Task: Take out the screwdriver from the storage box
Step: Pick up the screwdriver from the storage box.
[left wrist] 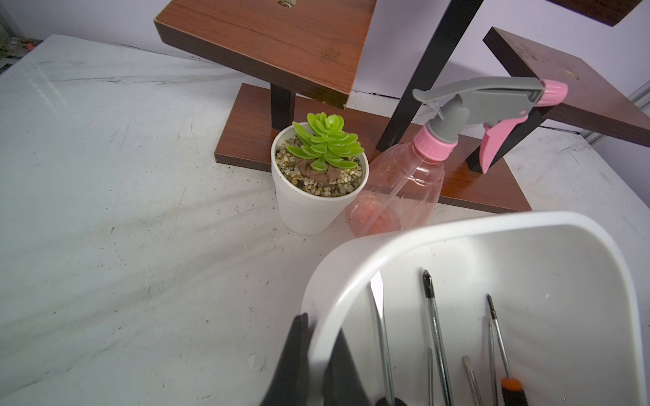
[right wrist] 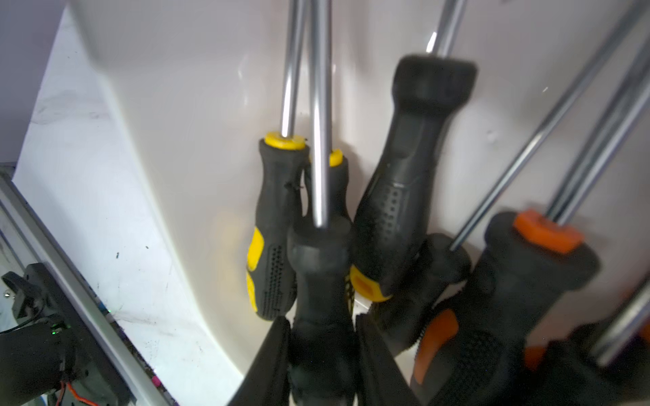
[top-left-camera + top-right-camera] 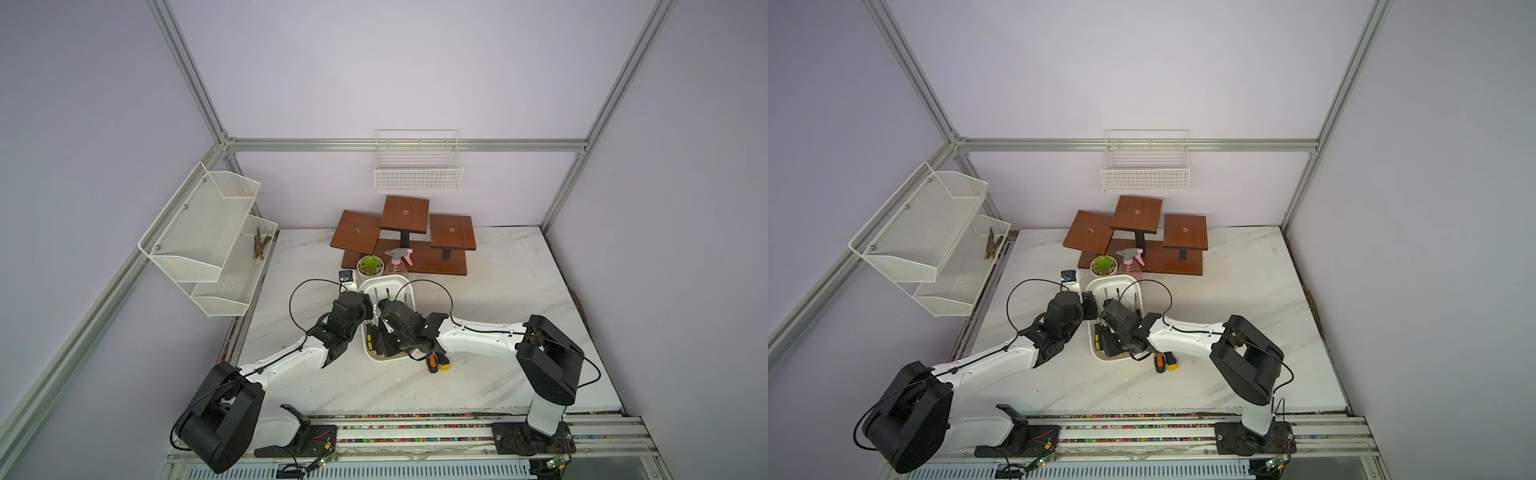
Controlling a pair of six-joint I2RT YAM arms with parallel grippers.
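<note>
The storage box [image 3: 383, 279] [image 3: 1113, 278], a white tub, sits mid-table with several screwdrivers inside, handles toward me. My left gripper [image 1: 320, 325] [image 3: 368, 309] is shut on the box's left rim [image 1: 457, 225], one finger outside the wall and one inside. My right gripper [image 2: 322, 323] [image 3: 384, 345] reaches down into the box's near end. Its two fingers press both sides of an all-black screwdriver [image 2: 322, 267] handle whose steel shaft points away. Yellow-and-black handles [image 2: 278, 197] and an orange-and-black handle [image 2: 527, 267] crowd beside it against the box wall [image 2: 193, 105].
Two screwdrivers [image 3: 438, 362] [image 3: 1165, 361] lie on the table by the box's near right corner. A potted succulent [image 1: 318, 175], a pink spray bottle [image 1: 415, 182] and a wooden stepped stand [image 3: 405, 237] stand behind the box. A small black-and-white device [image 3: 347, 278] lies at its far left.
</note>
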